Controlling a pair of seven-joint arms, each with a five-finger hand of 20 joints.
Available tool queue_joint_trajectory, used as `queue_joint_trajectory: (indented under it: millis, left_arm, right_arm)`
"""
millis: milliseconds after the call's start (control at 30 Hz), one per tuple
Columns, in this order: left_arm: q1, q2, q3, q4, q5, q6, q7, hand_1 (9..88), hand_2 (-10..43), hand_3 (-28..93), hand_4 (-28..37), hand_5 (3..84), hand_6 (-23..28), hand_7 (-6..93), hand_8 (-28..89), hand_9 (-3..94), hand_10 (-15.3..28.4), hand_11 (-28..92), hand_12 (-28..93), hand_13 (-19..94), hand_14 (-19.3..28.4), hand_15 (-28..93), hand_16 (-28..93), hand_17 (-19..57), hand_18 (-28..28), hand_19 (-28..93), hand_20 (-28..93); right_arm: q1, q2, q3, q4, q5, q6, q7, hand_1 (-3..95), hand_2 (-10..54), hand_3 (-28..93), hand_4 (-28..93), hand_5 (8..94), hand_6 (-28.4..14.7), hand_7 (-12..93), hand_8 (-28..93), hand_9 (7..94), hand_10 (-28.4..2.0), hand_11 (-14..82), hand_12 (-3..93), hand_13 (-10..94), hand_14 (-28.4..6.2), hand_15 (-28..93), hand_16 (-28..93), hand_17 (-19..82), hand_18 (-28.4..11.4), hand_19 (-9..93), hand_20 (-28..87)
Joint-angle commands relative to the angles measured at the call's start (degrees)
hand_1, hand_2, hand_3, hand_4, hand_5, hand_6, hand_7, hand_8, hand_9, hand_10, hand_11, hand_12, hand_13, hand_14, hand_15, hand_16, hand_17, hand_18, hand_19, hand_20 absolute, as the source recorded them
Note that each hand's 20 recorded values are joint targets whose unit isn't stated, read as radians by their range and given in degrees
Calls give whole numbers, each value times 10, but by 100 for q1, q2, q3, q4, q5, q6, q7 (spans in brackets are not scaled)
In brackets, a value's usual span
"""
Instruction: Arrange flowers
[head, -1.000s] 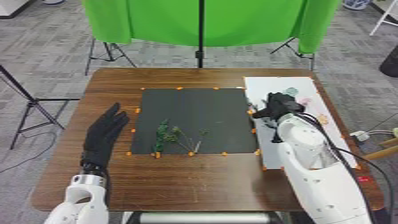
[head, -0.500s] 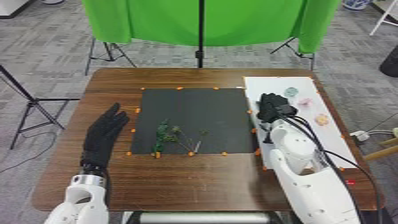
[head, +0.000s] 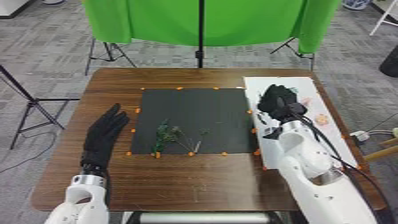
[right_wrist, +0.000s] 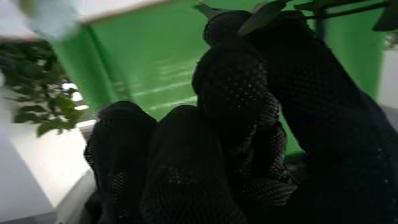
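A leafy stem (right_wrist: 264, 17) is pinched between the right hand's (head: 278, 101) thumb and fingers over the white sheet (head: 258, 82); green sprigs (head: 163, 136) lie on the black mat (head: 191, 107); the left hand (head: 104, 132) rests open.

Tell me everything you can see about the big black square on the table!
The black square lies flat on the brown table, dull and plain like card or cloth. Little orange bits dot its edges. Green sprigs rest on its near part. The white sheet lies along its right side; the left hand is apart, to its left.
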Motion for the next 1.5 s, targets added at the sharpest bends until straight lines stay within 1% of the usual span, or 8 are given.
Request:
queue_joint_trajectory:
  millis: [33,333,600,800,867,1000,1133,1500]
  left_arm:
    - [46,-22,-2,-15,33,-38,-77,221,-16,663,-236,406,48,36,-51,394,125,109,101,322,149,86,11,64,99,17,183]
    - [36,-30,23,-7,40,-62,-96,221,-16,663,-235,405,48,37,-51,394,126,109,101,322,148,85,11,64,99,16,183]
    - [51,-34,5,-12,31,-49,-96,222,-16,662,-236,405,48,36,-51,394,126,109,100,322,148,86,11,63,100,16,183]
    - [55,-26,5,-7,29,-65,-110,220,-17,664,-234,405,48,37,-50,394,125,109,101,321,149,85,11,63,100,16,182]
    - [53,-25,8,4,29,-89,-109,221,-17,663,-234,405,48,37,-51,394,125,109,101,321,149,86,11,63,100,16,182]
    - [55,-20,-7,59,9,-283,39,209,-25,668,-234,403,46,36,-51,393,126,107,101,322,149,86,11,63,100,16,181]
    - [29,-14,-19,98,31,-400,59,195,-36,674,-236,397,43,32,-50,392,126,103,101,319,150,85,12,61,102,15,180]
    - [8,-14,-13,98,72,-409,-3,187,-46,679,-235,390,40,25,-46,389,124,93,107,315,151,82,13,57,104,14,178]
  right_arm:
    - [-128,142,-419,-600,150,-565,18,551,-95,579,20,802,-35,409,187,885,-97,568,247,937,-15,714,307,737,-101,932,680]
    - [-244,92,-840,-851,131,-1270,114,552,-95,578,18,801,-35,413,185,885,-97,569,244,937,-15,715,304,737,-101,932,681]
    - [-320,20,-967,-759,126,-1437,115,554,-95,576,14,800,-33,411,184,885,-97,567,245,937,-14,713,304,736,-99,932,679]
    - [-368,-101,-967,-528,28,-1286,101,556,-95,562,0,790,-28,413,165,878,-95,564,250,937,-13,704,307,731,-96,932,674]
    - [-379,-129,-981,-470,33,-1238,114,556,-95,561,-1,788,-27,415,159,879,-94,562,250,937,-13,703,309,731,-96,932,672]
    - [-418,-167,-972,-399,73,-1226,108,555,-95,559,-3,787,-26,417,152,878,-94,560,250,937,-14,699,311,729,-96,932,670]
    - [-473,-195,-903,-379,-46,-1281,36,551,-95,507,-28,787,-26,415,145,874,-97,553,250,935,-18,689,318,723,-96,932,664]
    - [-426,-260,-905,-344,3,-1250,-26,505,-95,460,-34,778,-24,400,133,867,-103,546,246,930,-21,678,322,712,-97,932,649]
